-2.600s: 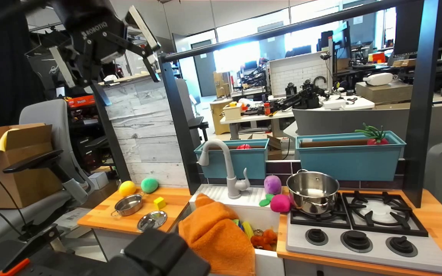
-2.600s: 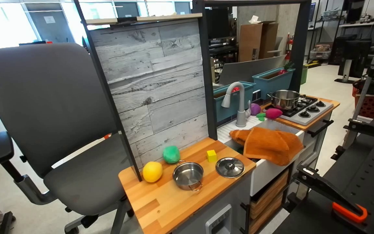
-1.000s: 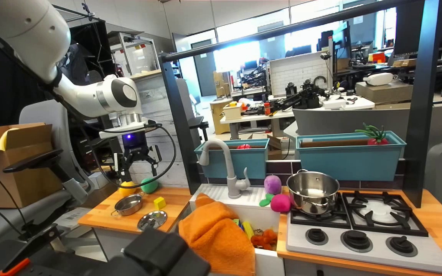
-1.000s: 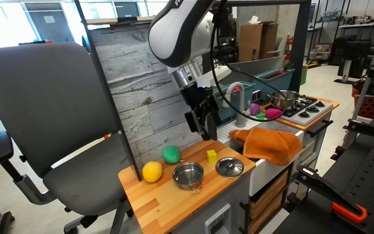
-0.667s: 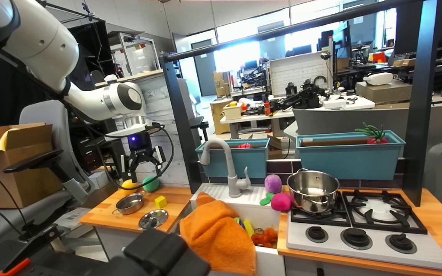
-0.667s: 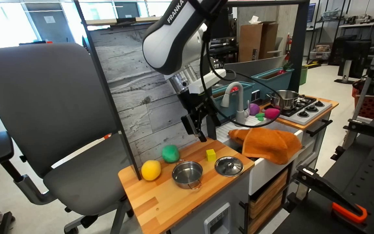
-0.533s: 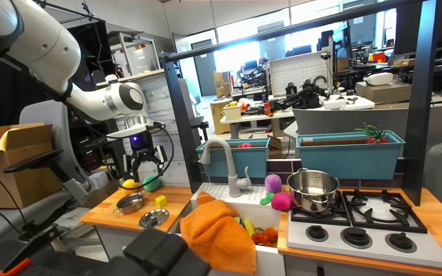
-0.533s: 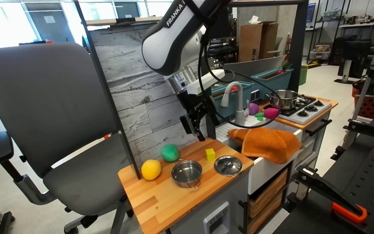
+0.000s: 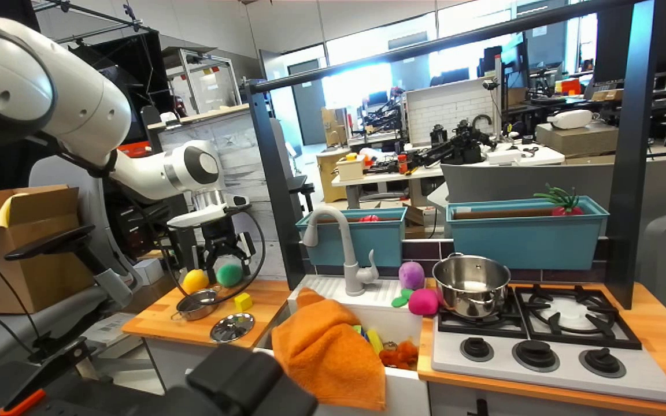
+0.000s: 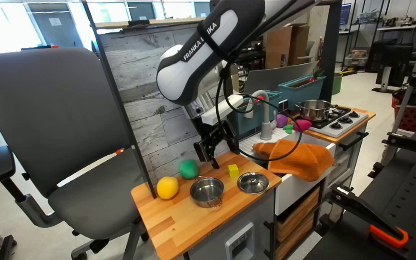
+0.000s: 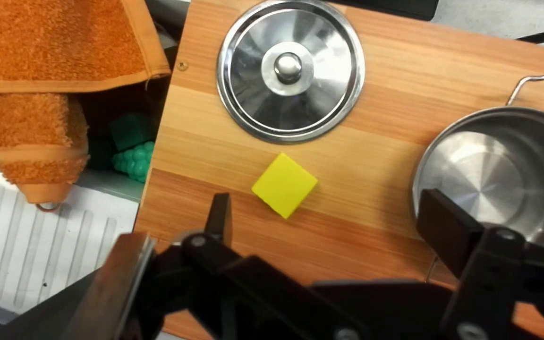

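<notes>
Spread apart and empty, the fingers (image 11: 446,231) hang above the table (image 11: 371,156) near the yellow block (image 11: 284,185), the lid (image 11: 291,73) lying right way up, presumably to rest flat.

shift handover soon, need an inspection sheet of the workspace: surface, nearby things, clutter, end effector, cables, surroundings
Surface: wooden counter, light and darker strips
Nearby things: yellow cube; steel pan, upright and uncovered; lid lying knob up
Clutter: rounded yellow toy, rounded green toy; orange towel draped over the sink
End effector: open above the counter, in its grip nothing seen
Cables: black cable hanging in a loop off the arm
Surroundings: gray chair beside the counter; stovetop carrying a steel pot
</notes>
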